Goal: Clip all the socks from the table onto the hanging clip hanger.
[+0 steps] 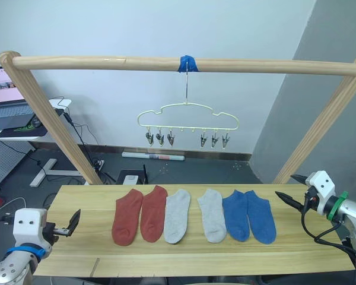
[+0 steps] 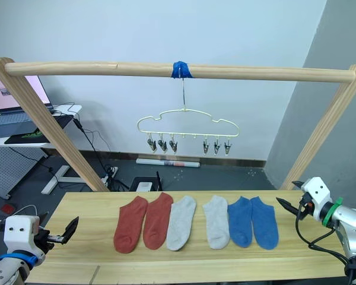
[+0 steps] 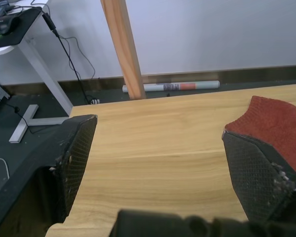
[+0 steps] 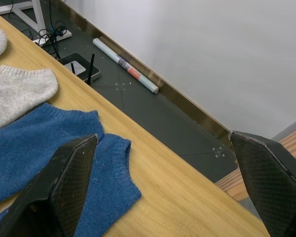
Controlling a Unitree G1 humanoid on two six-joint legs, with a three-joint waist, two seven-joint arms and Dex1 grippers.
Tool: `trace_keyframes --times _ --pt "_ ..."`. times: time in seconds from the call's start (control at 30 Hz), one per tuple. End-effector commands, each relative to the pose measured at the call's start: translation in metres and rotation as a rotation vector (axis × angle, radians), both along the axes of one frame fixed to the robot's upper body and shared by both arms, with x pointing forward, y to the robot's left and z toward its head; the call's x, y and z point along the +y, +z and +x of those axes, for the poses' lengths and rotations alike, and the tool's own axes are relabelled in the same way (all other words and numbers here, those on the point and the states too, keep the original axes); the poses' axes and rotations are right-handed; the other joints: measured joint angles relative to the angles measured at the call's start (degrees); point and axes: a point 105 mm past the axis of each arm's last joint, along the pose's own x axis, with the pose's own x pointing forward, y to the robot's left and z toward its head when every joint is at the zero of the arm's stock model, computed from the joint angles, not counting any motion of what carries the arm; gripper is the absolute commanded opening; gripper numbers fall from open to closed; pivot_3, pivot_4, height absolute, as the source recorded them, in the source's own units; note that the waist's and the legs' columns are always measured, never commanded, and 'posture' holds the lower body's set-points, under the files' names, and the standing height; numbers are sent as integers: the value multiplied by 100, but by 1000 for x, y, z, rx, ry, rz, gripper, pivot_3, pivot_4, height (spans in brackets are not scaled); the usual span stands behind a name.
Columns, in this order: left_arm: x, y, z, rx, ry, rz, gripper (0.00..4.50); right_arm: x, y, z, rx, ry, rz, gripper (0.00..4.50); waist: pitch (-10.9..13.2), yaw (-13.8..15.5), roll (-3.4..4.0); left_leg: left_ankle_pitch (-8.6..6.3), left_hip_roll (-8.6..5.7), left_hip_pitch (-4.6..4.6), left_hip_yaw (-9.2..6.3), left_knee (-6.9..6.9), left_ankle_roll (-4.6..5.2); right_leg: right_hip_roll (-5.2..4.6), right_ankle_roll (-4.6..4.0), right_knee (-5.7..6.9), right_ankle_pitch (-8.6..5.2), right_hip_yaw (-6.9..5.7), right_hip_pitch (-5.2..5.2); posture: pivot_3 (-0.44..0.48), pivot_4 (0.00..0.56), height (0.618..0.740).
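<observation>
Six socks lie in a neat row across the middle of the table (image 1: 77, 205), toes toward the robot: two rust-red socks (image 1: 139, 214) on the left, touching; two light grey socks (image 1: 194, 215) in the centre with a gap between them; two blue socks (image 1: 249, 215) on the right, side by side; above and behind them the pale-yellow clip hanger (image 1: 187, 117) hangs by its hook from the blue tape (image 1: 187, 63) on the wooden rail (image 1: 107, 62), its six clips bare; the left gripper (image 1: 71, 222) sits low at the table's left end, fingers spread wide, holding nothing, pointing toward the red pair; the right gripper (image 1: 292, 191) hovers at the right end near the blue pair, fingers wide apart and empty.
</observation>
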Motion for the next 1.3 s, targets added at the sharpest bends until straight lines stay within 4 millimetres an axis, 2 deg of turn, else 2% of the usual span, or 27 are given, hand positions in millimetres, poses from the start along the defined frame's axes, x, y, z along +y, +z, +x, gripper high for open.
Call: trace_keyframes --times 0.03,0.2,0.23,0.43,0.57,0.67,0.8,0.93,1.13,1.3 --pt "4 14 5 -44 -7 31 4500 -2 17 7 -63 14 -14 4481 0 0 0 0 0 0 0 0 0 0 0 0 0 0 0 2 0 740" --pt "-8 15 8 -30 -108 44 4500 2 19 7 -71 20 -13 4481 0 0 0 0 0 0 0 0 0 0 0 0 0 0 0 -6 0 740" --pt "-8 23 10 -84 -120 51 4500 3 19 6 -72 21 -13 4481 0 -1 0 0 0 0 0 0 0 0 0 0 0 0 0 -6 0 740" --pt "-4 25 12 -95 -116 67 4500 6 21 6 -77 22 -12 4481 -1 -2 2 0 0 0 2 0 0 0 0 1 0 1 0 -12 0 740" --pt "-10 32 16 -138 -137 -36 4500 8 23 5 -81 23 -8 4481 -1 -3 1 0 0 -1 2 0 0 0 1 0 1 2 0 -19 0 740" --pt "-13 38 23 -177 -130 -5 4500 11 24 4 -84 25 -4 4481 -1 -2 1 0 1 0 2 0 0 0 1 0 1 1 0 -21 0 740" --pt "-25 44 33 -200 -145 -54 4500 18 28 3 -96 37 5 4481 0 -3 1 0 0 -1 2 1 0 1 2 0 1 2 1 -26 0 740" --pt "-44 51 46 -225 -166 -86 4500 36 42 5 -141 77 38 4481 -1 -22 4 0 0 0 3 2 0 1 6 1 3 3 1 -53 0 740" --pt "-72 73 69 -345 -179 -79 4500 71 67 3 -182 167 84 4481 0 -42 4 0 0 -3 1 3 0 2 41 1 23 3 1 -90 0 740" --pt "-104 85 81 -353 -269 -156 4500 124 100 -15 -185 340 132 4481 137 -87 7 0 0 -22 1 4 -1 4 42 -1 24 5 -11 -128 79 740"
